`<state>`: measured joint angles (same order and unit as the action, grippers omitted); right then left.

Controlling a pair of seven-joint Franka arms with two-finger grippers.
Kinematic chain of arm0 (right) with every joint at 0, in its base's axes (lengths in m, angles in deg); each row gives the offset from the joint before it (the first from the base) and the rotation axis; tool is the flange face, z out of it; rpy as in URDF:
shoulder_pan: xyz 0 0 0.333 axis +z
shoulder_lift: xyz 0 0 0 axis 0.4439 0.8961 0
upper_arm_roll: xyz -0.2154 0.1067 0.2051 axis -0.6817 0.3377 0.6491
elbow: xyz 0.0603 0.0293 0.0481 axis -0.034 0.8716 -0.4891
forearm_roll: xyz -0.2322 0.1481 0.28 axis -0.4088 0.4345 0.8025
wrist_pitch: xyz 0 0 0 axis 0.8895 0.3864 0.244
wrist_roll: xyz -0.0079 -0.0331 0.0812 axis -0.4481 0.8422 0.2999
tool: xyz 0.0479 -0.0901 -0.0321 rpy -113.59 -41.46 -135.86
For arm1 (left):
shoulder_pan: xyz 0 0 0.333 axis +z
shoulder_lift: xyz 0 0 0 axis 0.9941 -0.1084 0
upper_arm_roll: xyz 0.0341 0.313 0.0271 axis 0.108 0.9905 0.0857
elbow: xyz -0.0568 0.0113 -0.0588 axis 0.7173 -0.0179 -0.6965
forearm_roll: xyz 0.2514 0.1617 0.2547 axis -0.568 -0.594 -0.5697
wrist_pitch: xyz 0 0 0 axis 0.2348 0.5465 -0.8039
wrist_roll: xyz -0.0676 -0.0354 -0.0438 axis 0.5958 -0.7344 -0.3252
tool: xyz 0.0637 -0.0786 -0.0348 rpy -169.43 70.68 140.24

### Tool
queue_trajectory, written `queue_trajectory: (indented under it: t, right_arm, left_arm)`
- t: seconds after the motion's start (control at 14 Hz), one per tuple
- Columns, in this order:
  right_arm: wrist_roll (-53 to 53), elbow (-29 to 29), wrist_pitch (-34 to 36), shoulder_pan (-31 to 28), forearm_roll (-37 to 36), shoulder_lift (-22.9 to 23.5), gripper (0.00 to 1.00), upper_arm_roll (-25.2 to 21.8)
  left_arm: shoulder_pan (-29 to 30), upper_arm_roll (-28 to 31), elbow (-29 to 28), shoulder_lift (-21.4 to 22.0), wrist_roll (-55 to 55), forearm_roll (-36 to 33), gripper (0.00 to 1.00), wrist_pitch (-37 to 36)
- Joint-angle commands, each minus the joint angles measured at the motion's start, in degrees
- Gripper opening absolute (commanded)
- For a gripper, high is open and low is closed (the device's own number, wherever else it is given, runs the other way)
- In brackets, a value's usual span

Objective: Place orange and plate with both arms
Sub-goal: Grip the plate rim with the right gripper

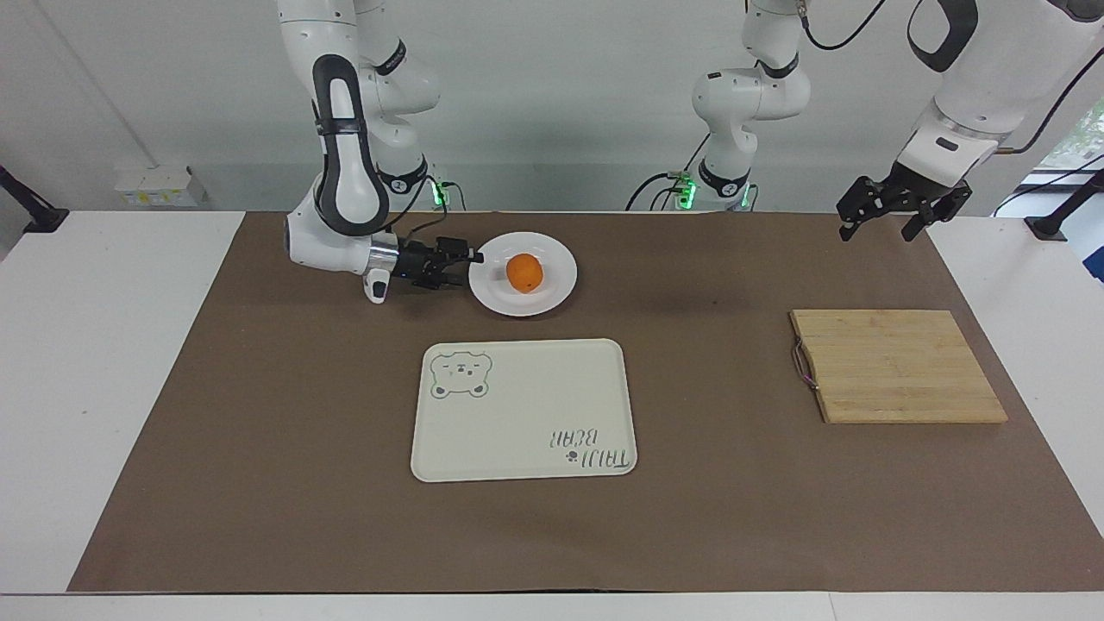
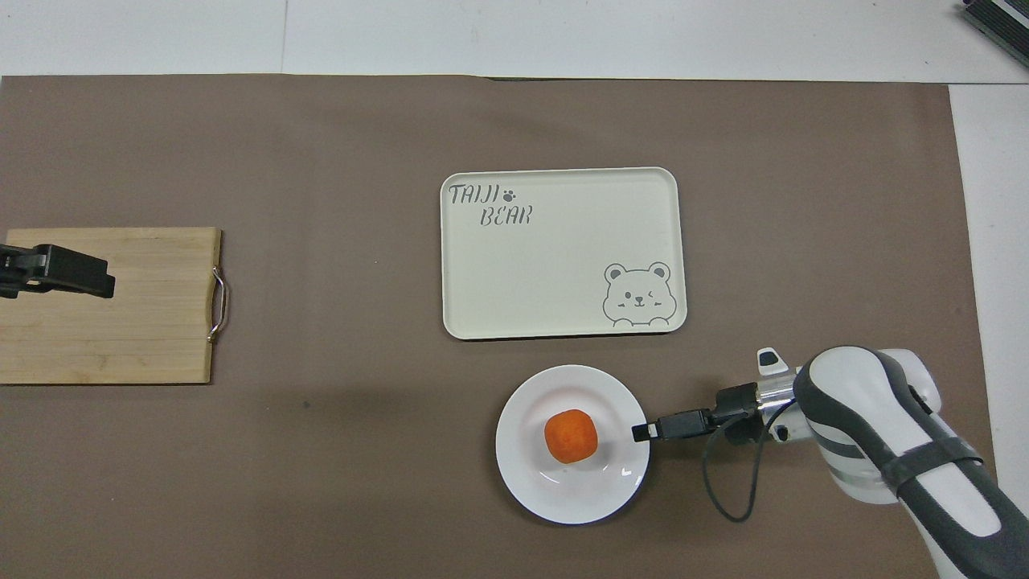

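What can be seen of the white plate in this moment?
The plate is a round, glossy white shallow dish with a raised rim, ceramic by its look. It lies flat on the brown mat, nearer to the robots than the cream tray and apart from it. The orange sits near its middle. The right gripper, open, comes in slanting downward at the rim on the right arm's side, fingertips over the edge; whether they touch cannot be told.

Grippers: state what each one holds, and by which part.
Nothing is held. The right gripper is open at the plate rim, not clamped; the left gripper hangs open, empty.
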<state>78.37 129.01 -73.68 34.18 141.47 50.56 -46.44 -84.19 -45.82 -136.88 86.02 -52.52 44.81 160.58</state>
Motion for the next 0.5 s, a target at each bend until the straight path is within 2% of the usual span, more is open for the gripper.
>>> queue_trajectory:
  t: [0.0, 0.43]
  right_arm:
    - [1.46, 2.34, -1.51, 1.04, 3.56, -2.61, 1.00, 0.27]
    - [0.85, 3.65, -5.47, 5.26, 9.10, -3.31, 1.00, 0.27]
  left_arm:
    - [0.06, -0.39, 6.71, -4.01, 0.70, -0.31, 1.00, -4.66]
    - [-0.29, -0.39, 4.17, -2.52, -0.35, -0.22, 1.00, -1.68]
